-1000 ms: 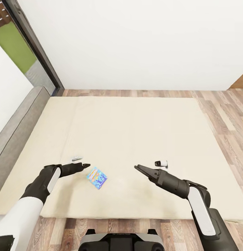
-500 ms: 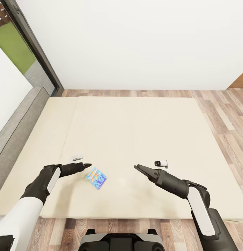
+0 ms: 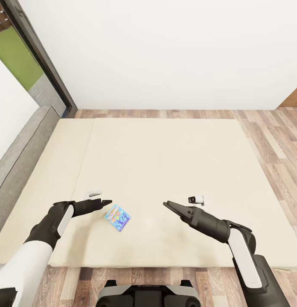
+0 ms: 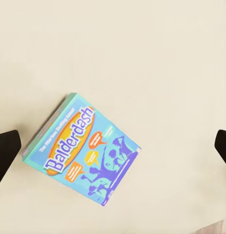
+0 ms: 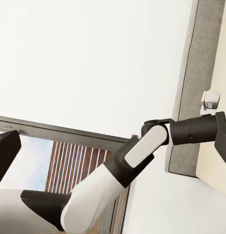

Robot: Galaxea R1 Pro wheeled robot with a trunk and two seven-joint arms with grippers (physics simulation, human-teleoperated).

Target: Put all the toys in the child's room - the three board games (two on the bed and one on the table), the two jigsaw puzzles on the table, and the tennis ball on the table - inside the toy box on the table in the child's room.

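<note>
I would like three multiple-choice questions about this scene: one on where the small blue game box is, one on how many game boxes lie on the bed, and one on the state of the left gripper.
1. Where does the blue board game lie?
A. On the bed
B. On the wood floor
C. In a grey bin

2. How many game boxes lie on the bed?
A. One
B. Two
C. Three

3. What is the state of the left gripper?
A. Shut on the box
B. Open, holding nothing
C. Shut on a ball

Answers:
1 A: the box rests flat on the beige mattress.
2 A: the head view shows a single box.
3 B: the left wrist view shows its fingertips spread wide apart over the box.
</note>
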